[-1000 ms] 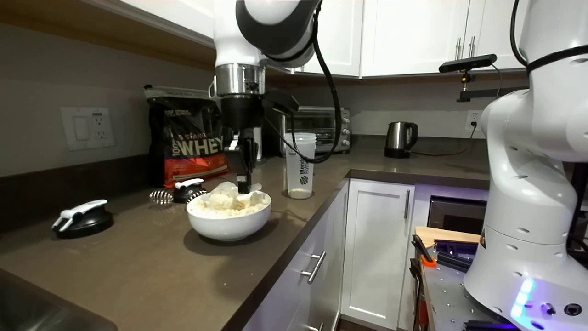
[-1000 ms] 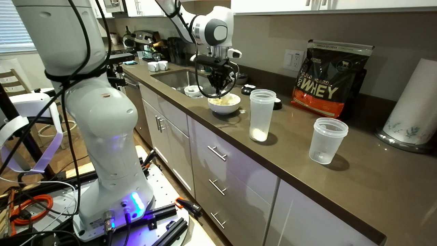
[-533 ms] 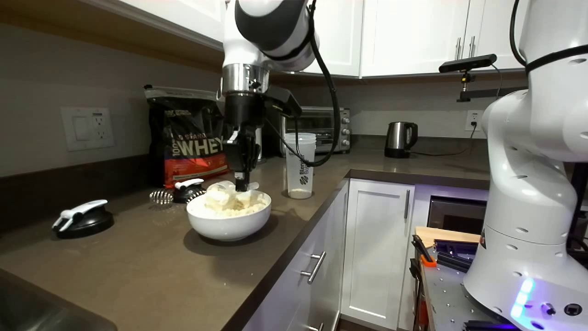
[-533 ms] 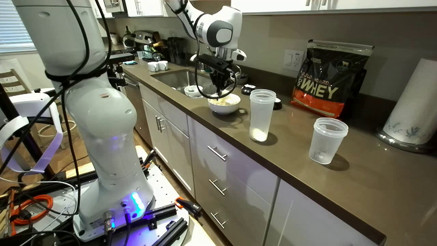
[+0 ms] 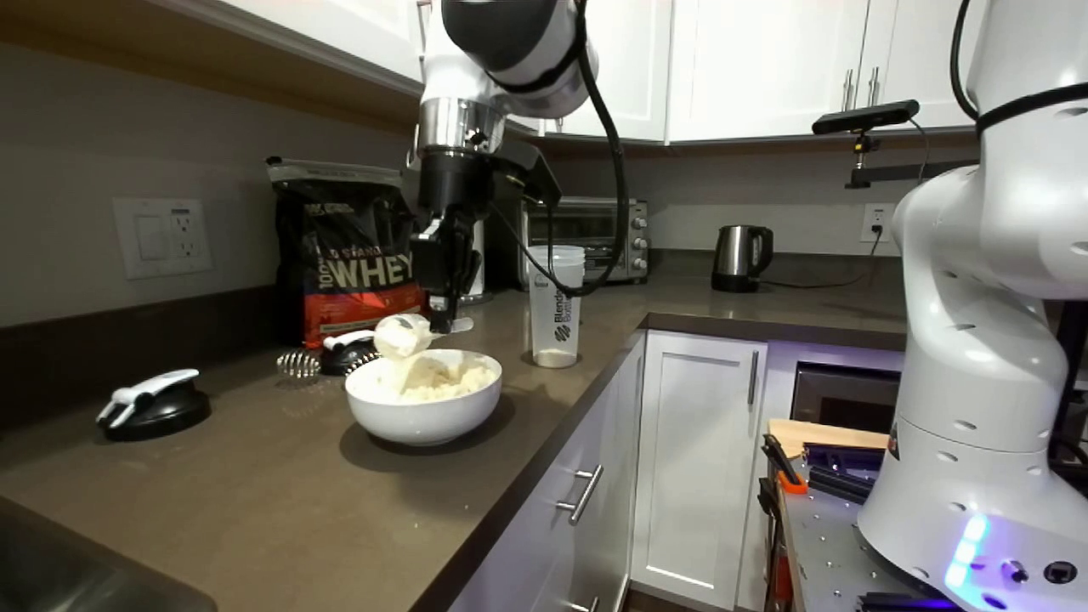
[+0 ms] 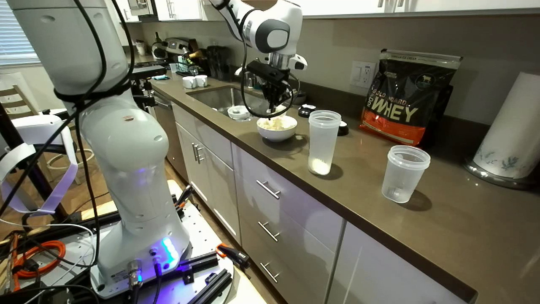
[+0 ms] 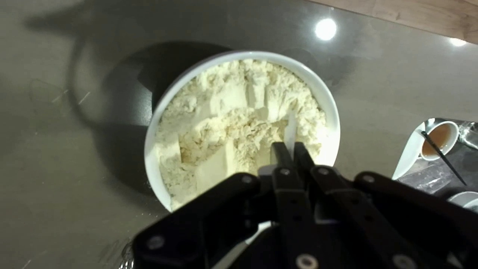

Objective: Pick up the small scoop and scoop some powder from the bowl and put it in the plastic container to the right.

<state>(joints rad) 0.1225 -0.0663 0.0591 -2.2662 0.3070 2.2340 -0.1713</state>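
Note:
My gripper point(image 5: 442, 321) is shut on the handle of a small clear scoop point(image 5: 403, 337) and holds it just above the bowl. Pale powder heaps the scoop. The gripper also shows in an exterior view point(image 6: 273, 109) and the wrist view point(image 7: 292, 149), where the handle point(image 7: 289, 130) sticks out between the fingertips; the scoop's cup is hidden there. The white bowl point(image 5: 423, 421) stands below on the counter, also in the wrist view point(image 7: 332, 108), full of uneven powder point(image 7: 231, 97). The tall clear plastic container point(image 5: 556, 310) stands upright beyond the bowl, also seen here point(image 6: 324, 139), with a little powder at its bottom.
A black whey bag point(image 5: 361, 255) stands against the wall. Two black-and-white lids point(image 5: 157, 408) and a wire whisk ball point(image 5: 297, 364) lie left of the bowl. A shorter clear cup point(image 6: 405, 173) and paper-towel roll point(image 6: 510, 126) stand farther along. The sink point(image 6: 228, 95) lies behind the bowl.
My gripper has risen and lifted the scoop, with powder in it, out of the bowl's powder. It has also tilted slightly in both exterior views.

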